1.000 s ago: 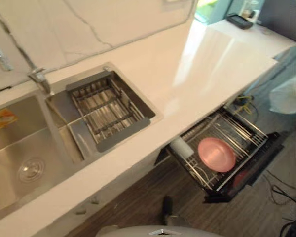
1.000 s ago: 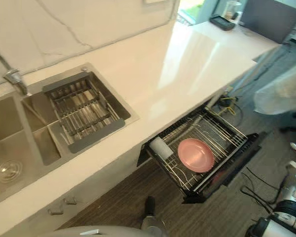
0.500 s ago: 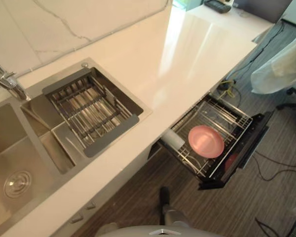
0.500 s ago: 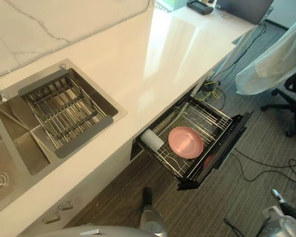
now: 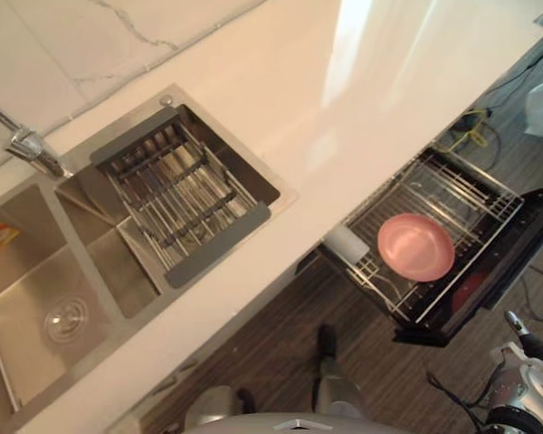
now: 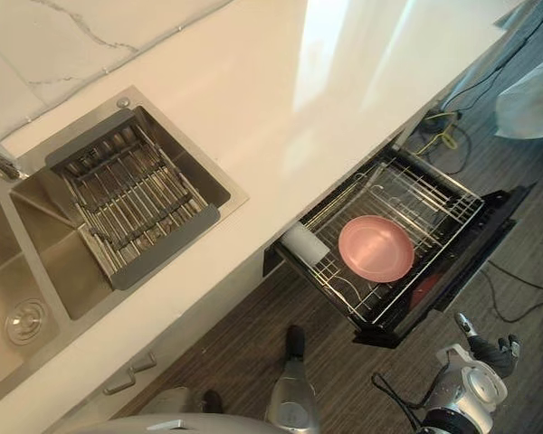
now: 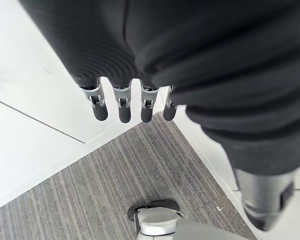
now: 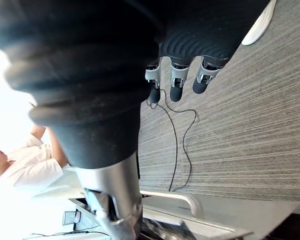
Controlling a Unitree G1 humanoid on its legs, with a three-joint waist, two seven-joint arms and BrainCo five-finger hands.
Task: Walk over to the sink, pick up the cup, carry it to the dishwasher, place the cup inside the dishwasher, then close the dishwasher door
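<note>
A white cup point(image 5: 347, 244) lies on its side in the wire rack point(image 5: 452, 194) of the open dishwasher, beside a pink plate point(image 5: 415, 247). The dishwasher's dark door point(image 6: 462, 285) stands pulled out below the counter edge. My left hand point(image 7: 120, 107) hangs over striped floor near a white cabinet front, fingers relaxed and holding nothing. My right hand point(image 8: 172, 82) hangs over the grey floor, also relaxed and empty. Both hands are well away from the cup.
A steel double sink point(image 5: 27, 298) with a faucet point(image 5: 32, 149) and a drain rack point(image 5: 176, 194) sits at the left of the white counter point(image 5: 344, 90). Cables point(image 8: 182, 130) run over the floor. A person in white point(image 8: 20, 165) is beyond my right arm.
The camera has swung, so the whole scene has shifted and turned. Cup, plate and dishwasher door stand as before.
</note>
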